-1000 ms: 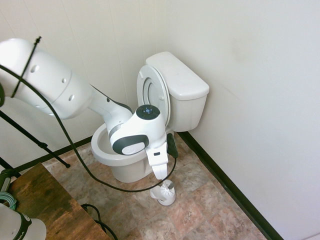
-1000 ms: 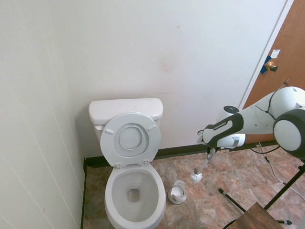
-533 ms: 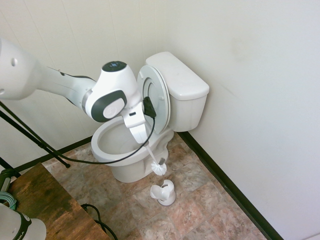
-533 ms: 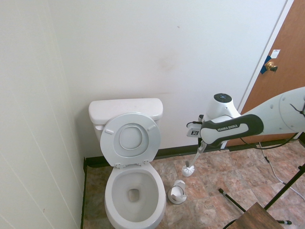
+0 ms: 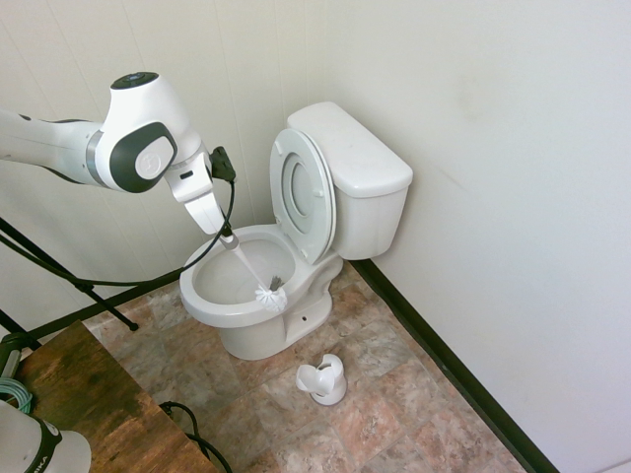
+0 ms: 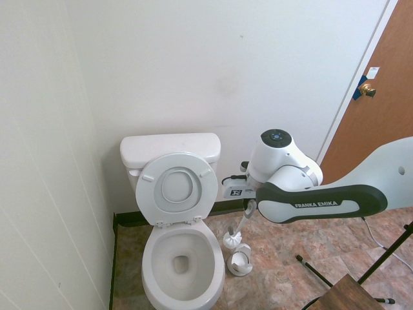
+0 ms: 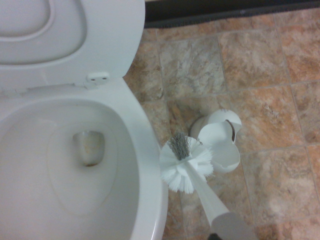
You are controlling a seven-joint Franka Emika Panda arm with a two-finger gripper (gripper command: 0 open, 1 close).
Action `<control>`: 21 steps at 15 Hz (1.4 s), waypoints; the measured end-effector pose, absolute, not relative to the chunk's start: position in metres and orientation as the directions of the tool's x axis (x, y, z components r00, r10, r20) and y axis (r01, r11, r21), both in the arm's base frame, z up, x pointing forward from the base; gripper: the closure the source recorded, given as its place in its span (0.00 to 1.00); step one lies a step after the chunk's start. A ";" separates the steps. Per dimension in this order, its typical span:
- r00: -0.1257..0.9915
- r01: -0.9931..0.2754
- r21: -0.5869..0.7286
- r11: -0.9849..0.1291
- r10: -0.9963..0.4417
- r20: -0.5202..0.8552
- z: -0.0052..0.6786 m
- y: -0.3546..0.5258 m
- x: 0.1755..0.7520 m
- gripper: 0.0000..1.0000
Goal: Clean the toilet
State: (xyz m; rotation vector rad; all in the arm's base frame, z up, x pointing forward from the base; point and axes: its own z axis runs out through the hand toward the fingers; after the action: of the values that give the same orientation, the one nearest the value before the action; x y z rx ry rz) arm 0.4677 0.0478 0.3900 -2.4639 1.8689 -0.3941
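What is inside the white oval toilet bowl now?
Inside the white oval ceramic toilet bowl, a brownish stain shows around the dark drain opening. Whatever lies deeper, past that opening, is hidden from view.

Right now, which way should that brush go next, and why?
Probably a small move sideways, toward the bowl's middle, with the brush kept above the rim until it clears it. The bristle head hangs just outside the rim, on the side where the holder stands, and the toilet's lid is already up.
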 end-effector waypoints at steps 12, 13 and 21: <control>0.349 -0.901 -0.151 -0.408 -0.885 0.308 0.427 0.234 0.516 1.00; 0.365 -0.899 -0.135 -0.417 -0.882 0.299 0.412 0.246 0.524 1.00; 0.391 -0.903 -0.106 -0.416 -0.899 0.198 0.339 0.276 0.567 1.00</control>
State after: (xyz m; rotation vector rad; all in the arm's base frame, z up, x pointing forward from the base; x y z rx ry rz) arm 0.5673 0.2761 0.3386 -2.6356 1.7075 -0.3562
